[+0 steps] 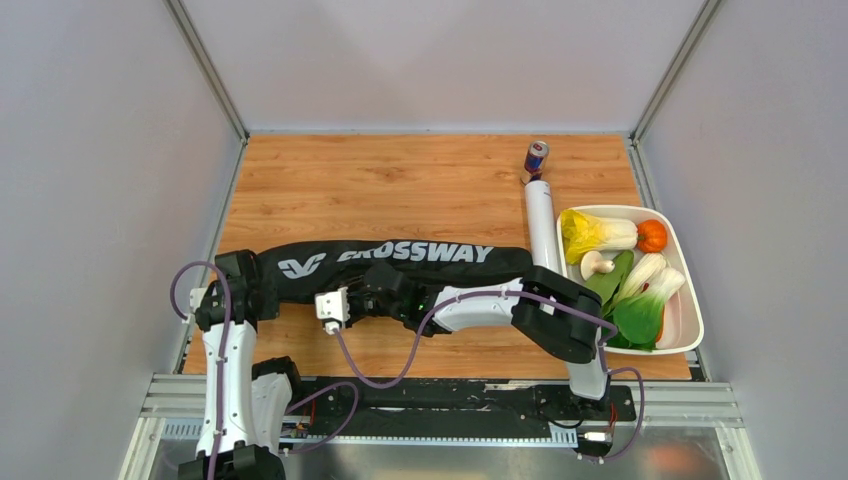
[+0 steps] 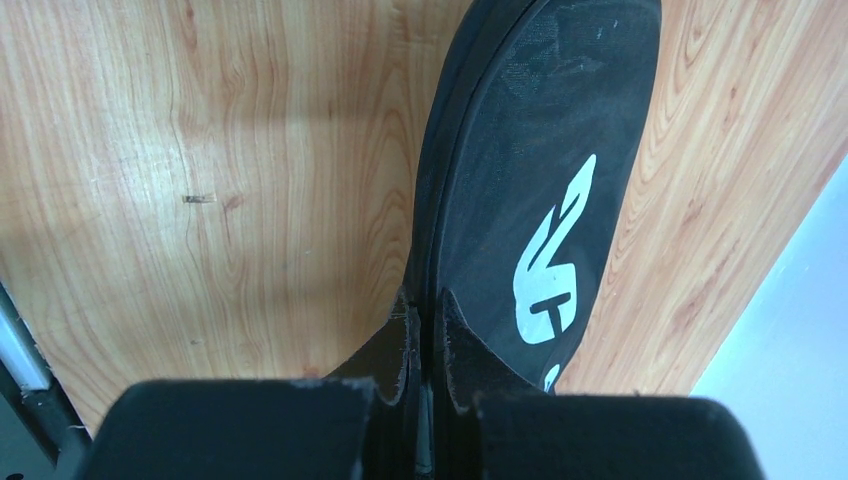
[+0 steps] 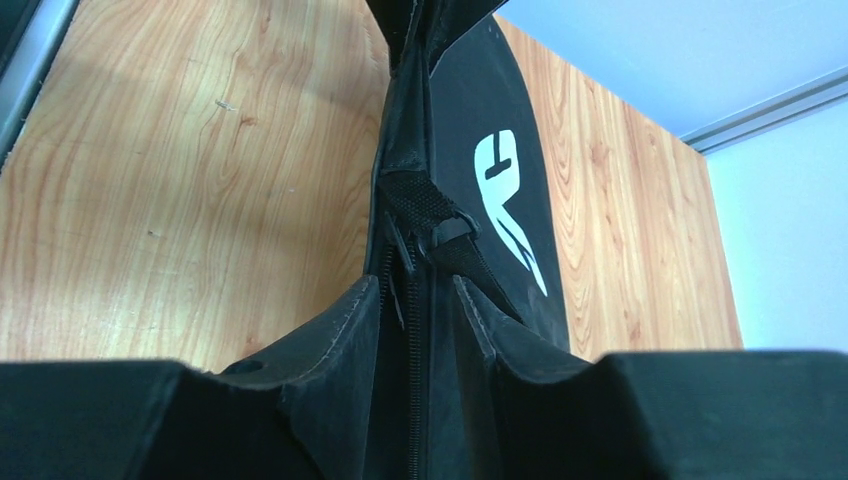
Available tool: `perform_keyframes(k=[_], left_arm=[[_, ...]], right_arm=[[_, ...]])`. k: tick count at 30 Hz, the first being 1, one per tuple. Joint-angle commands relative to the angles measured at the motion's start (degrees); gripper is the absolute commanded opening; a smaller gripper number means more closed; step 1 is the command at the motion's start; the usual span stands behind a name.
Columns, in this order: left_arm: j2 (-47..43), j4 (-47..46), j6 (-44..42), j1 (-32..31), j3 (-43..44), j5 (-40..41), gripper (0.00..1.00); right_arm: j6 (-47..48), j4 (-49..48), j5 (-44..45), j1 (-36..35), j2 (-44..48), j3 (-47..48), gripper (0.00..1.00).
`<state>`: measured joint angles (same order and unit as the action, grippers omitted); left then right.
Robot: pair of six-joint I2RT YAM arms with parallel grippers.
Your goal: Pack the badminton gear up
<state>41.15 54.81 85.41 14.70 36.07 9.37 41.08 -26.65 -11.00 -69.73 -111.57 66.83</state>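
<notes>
The long black "CROSSWAY" racket bag point(image 1: 400, 262) lies across the middle of the table and looks zipped. My left gripper point(image 1: 262, 288) is shut on the bag's left end; in the left wrist view its fingertips point(image 2: 425, 300) pinch the bag's edge point(image 2: 540, 170). My right gripper point(image 1: 370, 295) reaches left to the bag's near edge; in the right wrist view it point(image 3: 415, 285) is part open around the zipper seam point(image 3: 410, 230). The white tube point(image 1: 541, 228) lies on the table just right of the bag. Rackets and shuttlecocks are out of view.
A red-and-blue drink can point(image 1: 536, 158) stands at the back, touching the tube's far end. A white tray point(image 1: 690, 300) of vegetables sits at the right edge. Grey walls enclose the wooden table point(image 1: 400, 180).
</notes>
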Motion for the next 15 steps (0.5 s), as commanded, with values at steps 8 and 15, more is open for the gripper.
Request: perform_keyframes(k=[8, 15], left_arm=[[-1.5, 3.7, 0.7, -0.1, 3.5, -4.0, 0.0], [-2.4, 5.4, 0.4, -0.2, 4.0, -3.2, 0.0]], right_arm=[[6.3, -6.3, -2.8, -0.4, 0.2, -1.2, 0.35], [8.8, -6.3, -5.3, -0.4, 0.3, -1.5, 0.33]])
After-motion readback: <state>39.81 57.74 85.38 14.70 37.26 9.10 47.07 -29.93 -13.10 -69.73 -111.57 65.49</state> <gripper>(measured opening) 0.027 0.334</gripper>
